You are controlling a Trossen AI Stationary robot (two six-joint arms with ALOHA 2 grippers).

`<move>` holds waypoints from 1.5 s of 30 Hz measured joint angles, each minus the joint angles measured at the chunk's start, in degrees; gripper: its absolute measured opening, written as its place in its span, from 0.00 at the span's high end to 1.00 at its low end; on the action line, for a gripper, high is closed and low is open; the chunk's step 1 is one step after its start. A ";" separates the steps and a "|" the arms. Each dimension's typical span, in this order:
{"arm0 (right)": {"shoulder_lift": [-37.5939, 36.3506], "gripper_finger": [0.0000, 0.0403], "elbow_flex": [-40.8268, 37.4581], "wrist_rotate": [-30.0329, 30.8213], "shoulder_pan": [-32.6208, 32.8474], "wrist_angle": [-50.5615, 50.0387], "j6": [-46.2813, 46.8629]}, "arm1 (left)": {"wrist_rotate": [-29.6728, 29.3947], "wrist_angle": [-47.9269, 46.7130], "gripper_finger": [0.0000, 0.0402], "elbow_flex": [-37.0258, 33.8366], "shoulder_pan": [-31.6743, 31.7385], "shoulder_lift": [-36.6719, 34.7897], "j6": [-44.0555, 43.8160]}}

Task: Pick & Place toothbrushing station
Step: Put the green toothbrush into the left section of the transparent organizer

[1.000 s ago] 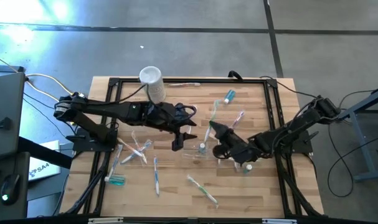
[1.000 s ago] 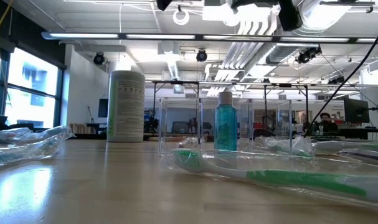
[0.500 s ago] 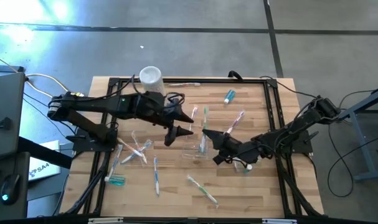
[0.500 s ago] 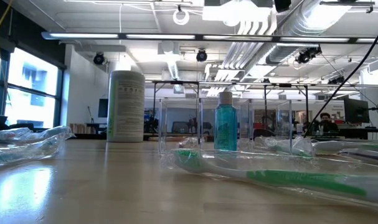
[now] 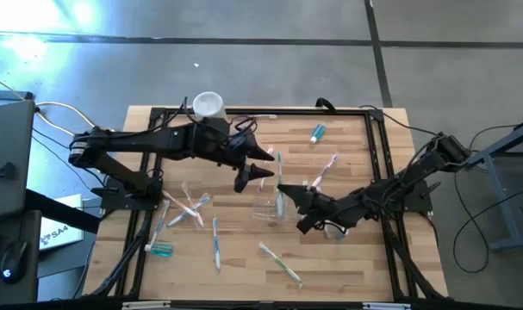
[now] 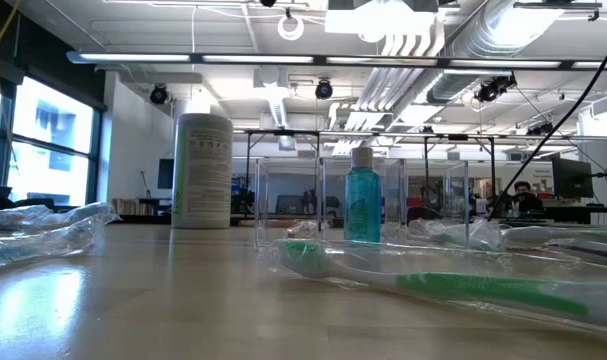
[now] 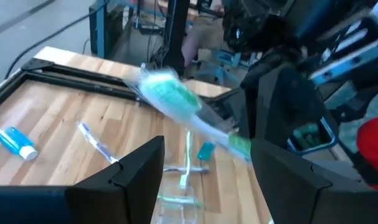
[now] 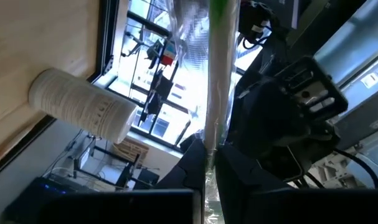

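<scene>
I see a wooden bench (image 5: 356, 258) from above with my two dark arms over it. The left end effector (image 5: 263, 170) hangs above the middle, fingers spread and holding nothing. Behind it stands a white cylinder (image 5: 208, 106). The right end effector (image 5: 287, 189), just beside the left one, is pressed together, pinching a wrapped green toothbrush (image 5: 279, 176) that sticks up between the two. The clear cup (image 5: 263, 209) sits below and between them. Loose toothbrushes (image 5: 216, 244) lie nearer my left arm, and a teal tube (image 5: 317, 133) lies beyond the right end effector.
</scene>
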 joint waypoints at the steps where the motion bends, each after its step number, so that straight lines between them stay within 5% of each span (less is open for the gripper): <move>1: 0.00 0.97 0.00 -0.04 -0.18 0.01 -0.07 | 0.52 0.25 0.42 -0.02 0.00 0.00 0.35; 39: 0.31 0.95 -0.09 -2.08 -0.86 -0.44 1.65 | 0.32 8.35 0.42 0.09 -0.02 5.99 2.28; 45: 0.31 0.94 -0.09 -1.86 -0.88 -1.35 1.68 | 0.34 8.20 0.52 0.05 -0.02 6.05 4.93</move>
